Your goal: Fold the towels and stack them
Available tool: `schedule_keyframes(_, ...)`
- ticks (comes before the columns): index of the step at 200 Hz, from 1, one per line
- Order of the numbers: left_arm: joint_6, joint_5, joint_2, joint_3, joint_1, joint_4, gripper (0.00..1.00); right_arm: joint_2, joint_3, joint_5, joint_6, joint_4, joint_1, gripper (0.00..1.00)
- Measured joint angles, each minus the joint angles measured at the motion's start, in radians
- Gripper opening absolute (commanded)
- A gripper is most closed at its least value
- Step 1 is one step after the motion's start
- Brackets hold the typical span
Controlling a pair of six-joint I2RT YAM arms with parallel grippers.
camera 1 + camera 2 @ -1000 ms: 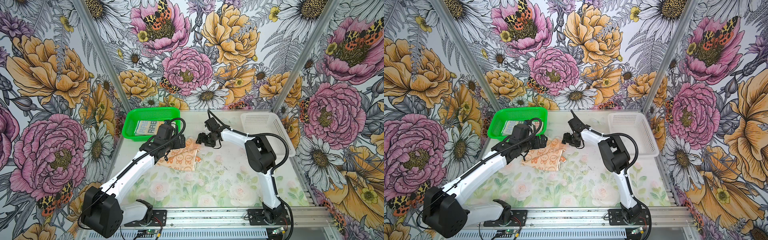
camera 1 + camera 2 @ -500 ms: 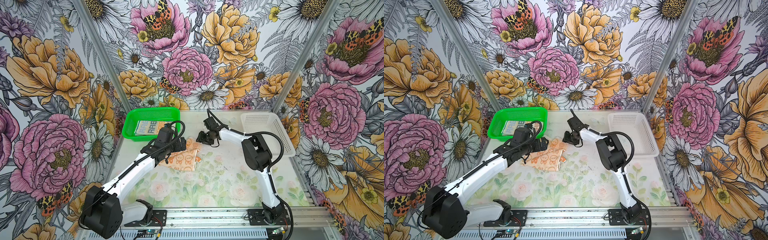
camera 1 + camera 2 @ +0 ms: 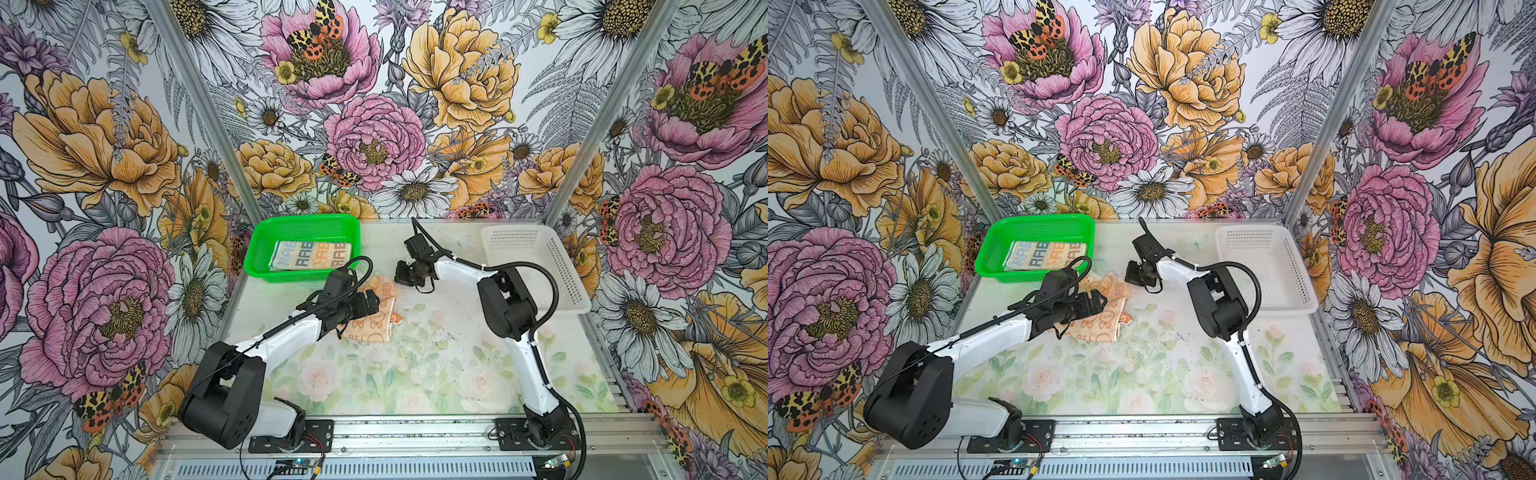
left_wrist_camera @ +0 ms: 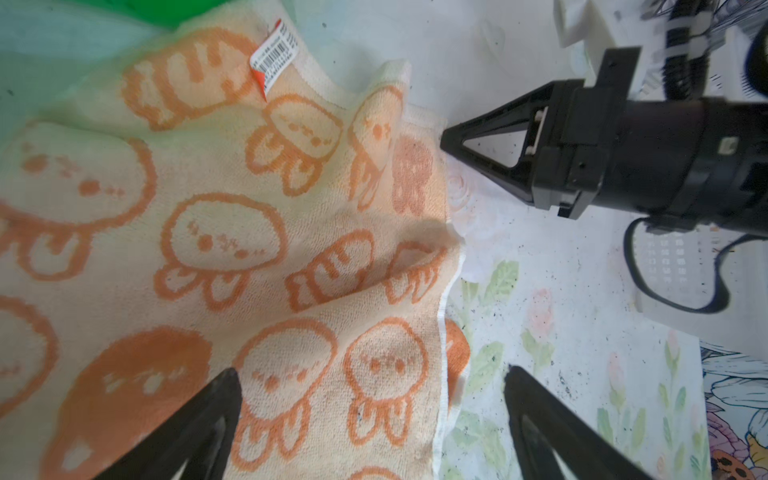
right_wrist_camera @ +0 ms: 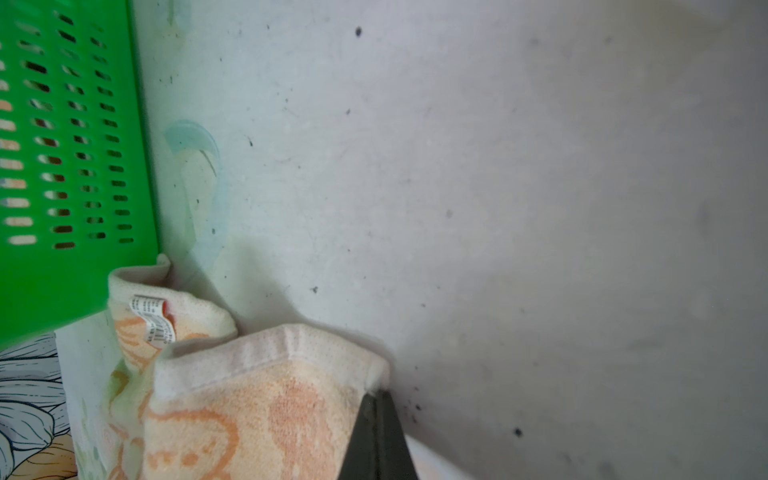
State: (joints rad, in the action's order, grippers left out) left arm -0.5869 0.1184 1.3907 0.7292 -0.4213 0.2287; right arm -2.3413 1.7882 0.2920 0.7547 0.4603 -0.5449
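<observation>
the orange towel (image 3: 376,324) lies rumpled and partly folded over on the table (image 3: 415,374), toward its back edge and left of the middle. it is just in front of the green basket (image 3: 257,249), near that basket's front right corner. its print shows orange rabbit heads on a pale ground, and a small barcode tag (image 4: 274,54) sticks up at the corner nearest the basket.

the left claw (image 4: 372,372) hangs over the towel's right hem with its jaws wide, one finger above the cloth and one above bare table, holding nothing.

the right claw (image 4: 444,141) is closed to a point, and its tip touches the towel's back right corner (image 5: 249,407). i cannot tell whether any cloth is caught between the jaws.

a cream towel (image 3: 311,259) with coloured letters lies folded flat inside the green basket at the table's back left corner. a white basket (image 3: 561,270) stands along the right edge toward the back.
</observation>
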Motion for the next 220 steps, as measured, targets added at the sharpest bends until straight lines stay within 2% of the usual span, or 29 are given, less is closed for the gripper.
schedule_keyframes(72, -0.024, 0.031, 0.153, -0.004, -0.060, -0.089, 0.99, 0.002, 0.002, 0.001, -0.003, -0.002, 0.013, 0.00)
schedule_keyframes(111, -0.055, 0.032, 0.217, 0.029, -0.122, -0.158, 0.99, 0.106, -0.145, -0.008, -0.023, 0.023, 0.066, 0.00)
schedule_keyframes(158, -0.106, 0.037, 0.309, 0.117, -0.252, -0.198, 0.99, 0.275, -0.339, -0.048, -0.069, 0.046, 0.165, 0.00)
schedule_keyframes(220, -0.151, 0.074, 0.401, 0.235, -0.375, -0.204, 0.99, 0.402, -0.468, -0.083, -0.129, 0.052, 0.229, 0.00)
